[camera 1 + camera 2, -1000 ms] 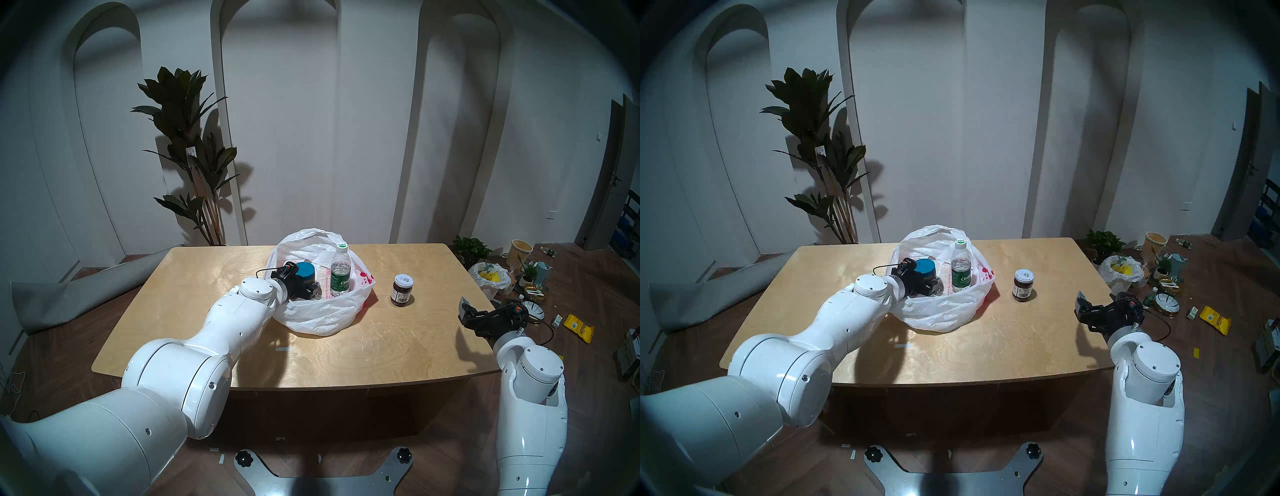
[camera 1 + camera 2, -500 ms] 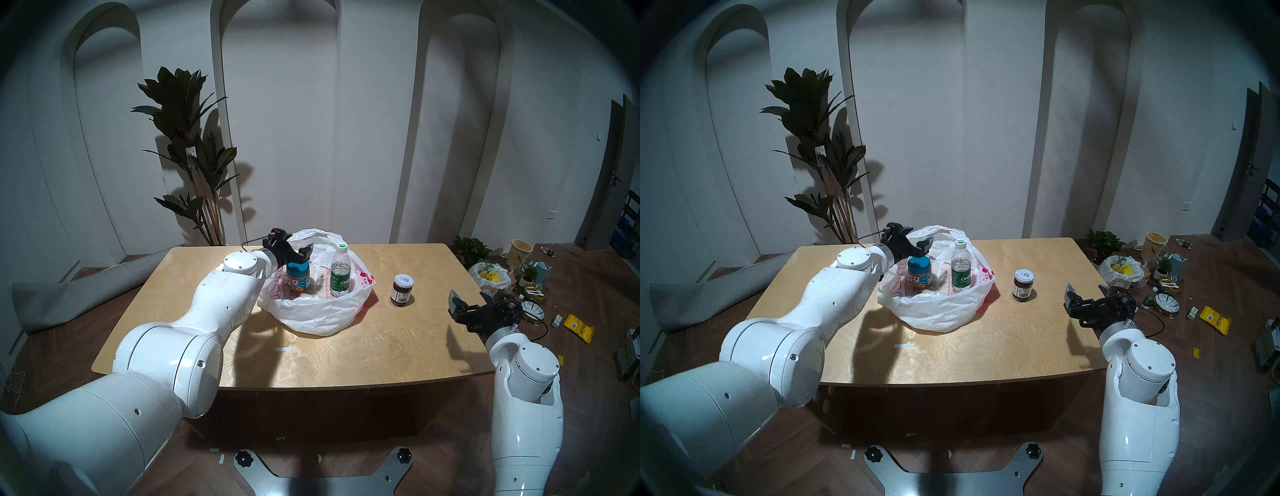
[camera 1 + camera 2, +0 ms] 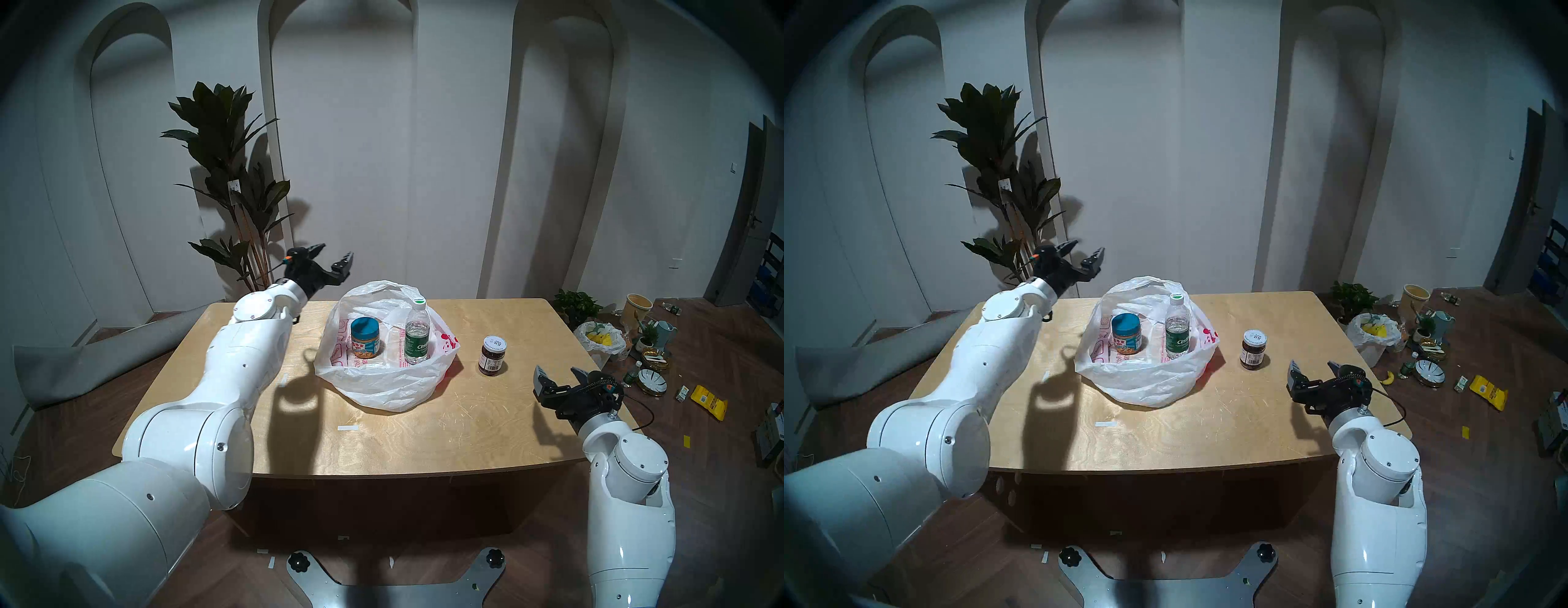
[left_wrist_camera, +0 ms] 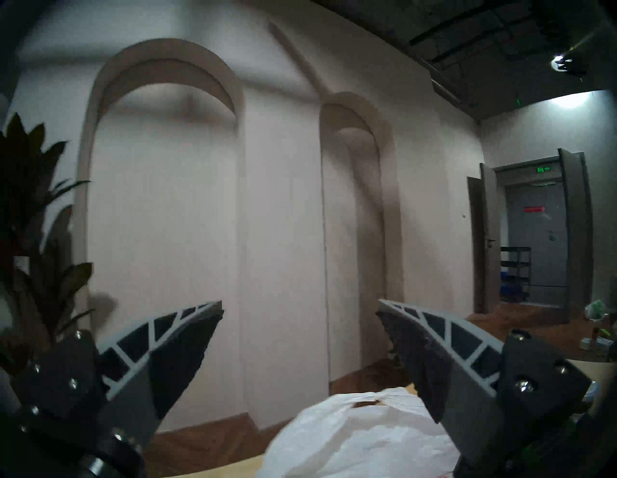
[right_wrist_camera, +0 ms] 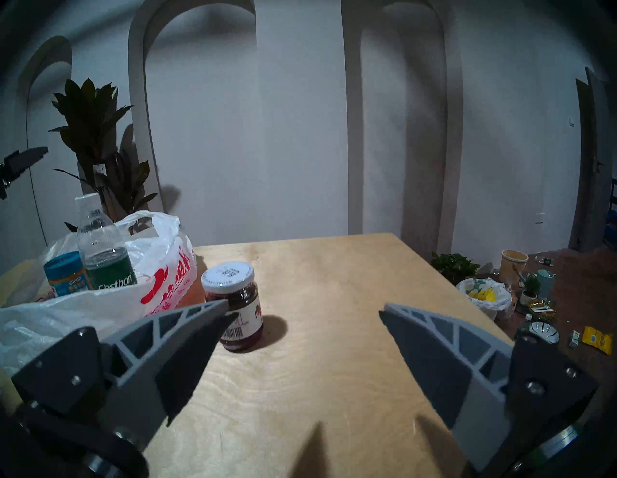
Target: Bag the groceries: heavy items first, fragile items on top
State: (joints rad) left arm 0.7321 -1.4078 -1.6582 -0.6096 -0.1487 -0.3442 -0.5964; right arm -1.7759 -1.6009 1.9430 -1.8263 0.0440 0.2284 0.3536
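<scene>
The white plastic bag (image 3: 382, 382) with red print sits open on the table's middle. Inside it stand a blue-lidded jar (image 3: 365, 339) and, to its right, a clear water bottle (image 3: 417, 335) with a green label. A small dark jar (image 3: 492, 356) with a white lid stands on the bare table right of the bag. My left gripper (image 3: 335, 251) hangs open and empty, high above the table's far edge, left of the bag. My right gripper (image 3: 558, 370) is open and empty, low over the table's right side. In the right wrist view the dark jar (image 5: 233, 307) lies ahead, just beyond the left fingertip.
The wooden table (image 3: 424, 437) has free surface in front of and right of the bag. A tall potted plant (image 3: 229, 178) stands behind the far left corner. On the floor at right lie a small bag showing yellow (image 3: 602, 339), bowls and a yellow packet (image 3: 708, 401).
My left gripper has risen out of the bag, up and back to the left, leaving the blue-lidded jar standing inside. My right gripper has moved left over the table towards the dark jar.
</scene>
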